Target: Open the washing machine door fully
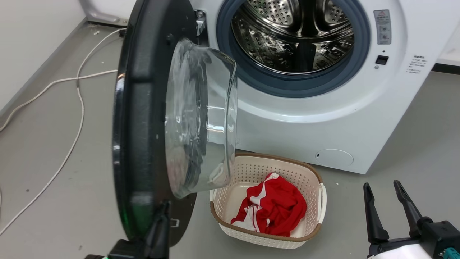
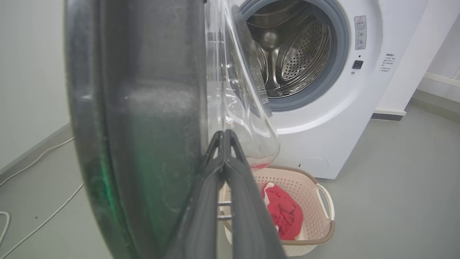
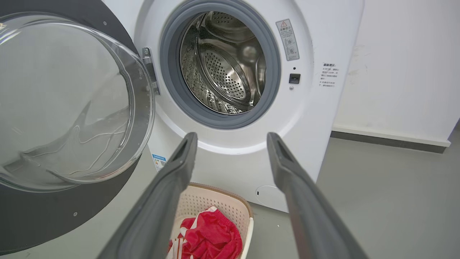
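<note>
While washing machine door point(image 1: 138, 118) is standing part-open, edge-on at left-centre of frame, left gripper point(image 1: 165, 208) is touching its lower rim, fingers pressed together. Right gripper point(image 1: 390, 201) is hanging lower right, fingers spread. Risk: closed tips sliding off glossy rim, door drifting back toward drum point(image 1: 293, 36).

A white front-loading washing machine point(image 1: 323, 118) stands at the back. Its large round black door with a clear glass bowl point(image 1: 143, 126) hangs out from the machine's left side. A cream perforated plastic basket point(image 1: 258, 169) sits on the floor just before the machine, right of the door, with a red-and-white cloth point(image 1: 276, 208) in it. A thin white cable point(image 1: 77, 81) lies on the floor left of the machine. The right gripper point(image 1: 381, 187) is before the machine, right of the basket.
</note>
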You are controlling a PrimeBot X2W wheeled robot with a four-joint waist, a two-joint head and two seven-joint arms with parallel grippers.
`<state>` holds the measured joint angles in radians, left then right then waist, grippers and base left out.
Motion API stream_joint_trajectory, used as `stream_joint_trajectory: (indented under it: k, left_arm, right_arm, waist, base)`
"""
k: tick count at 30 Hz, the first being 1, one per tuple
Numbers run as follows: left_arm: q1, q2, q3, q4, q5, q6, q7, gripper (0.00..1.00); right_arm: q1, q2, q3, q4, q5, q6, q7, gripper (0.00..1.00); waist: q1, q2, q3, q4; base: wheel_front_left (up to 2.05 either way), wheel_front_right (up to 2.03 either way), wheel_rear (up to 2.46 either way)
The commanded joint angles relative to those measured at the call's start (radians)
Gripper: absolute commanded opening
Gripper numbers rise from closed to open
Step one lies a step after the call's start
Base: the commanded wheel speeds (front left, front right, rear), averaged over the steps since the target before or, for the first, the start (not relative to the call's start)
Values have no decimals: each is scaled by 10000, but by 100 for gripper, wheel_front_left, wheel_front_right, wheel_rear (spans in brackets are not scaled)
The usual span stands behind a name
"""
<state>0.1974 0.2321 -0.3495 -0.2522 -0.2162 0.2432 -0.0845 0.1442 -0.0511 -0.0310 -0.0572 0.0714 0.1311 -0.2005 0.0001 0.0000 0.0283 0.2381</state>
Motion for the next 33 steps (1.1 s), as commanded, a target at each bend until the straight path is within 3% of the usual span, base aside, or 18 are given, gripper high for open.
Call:
stream_joint_trajectory:
  k: [1,8,16,25,33]
  left_arm:
    - [-131,78,248,93,-94,125,-97,0]
    - [-220,306,1263,294,-541,440,-433,0]
    - [-623,555,2443,852,-1377,454,-701,0]
    - [-1623,870,3563,2559,-2509,-197,-1262,0]
    - [-2887,1252,4339,4228,-2846,-717,-1701,0]
  right_arm:
    - [-68,20,3,-25,-7,-7,13,100]
    - [-103,20,5,-62,11,-7,16,100]
    - [-245,20,4,-70,-38,-7,99,100]
    - [-413,19,-43,-117,-178,-7,209,100]
    - [-650,20,-27,-134,-235,-7,213,100]
  waist:
    - [-1,0,48,70]
    - [-1,0,149,151]
    - [-1,0,341,120]
    - [-1,0,632,56]
    - [-1,0,1018,88]
  base:
    - [0,0,0]
    - [0,0,0]
    - [0,0,0]
    - [0,0,0]
    - [0,0,0]
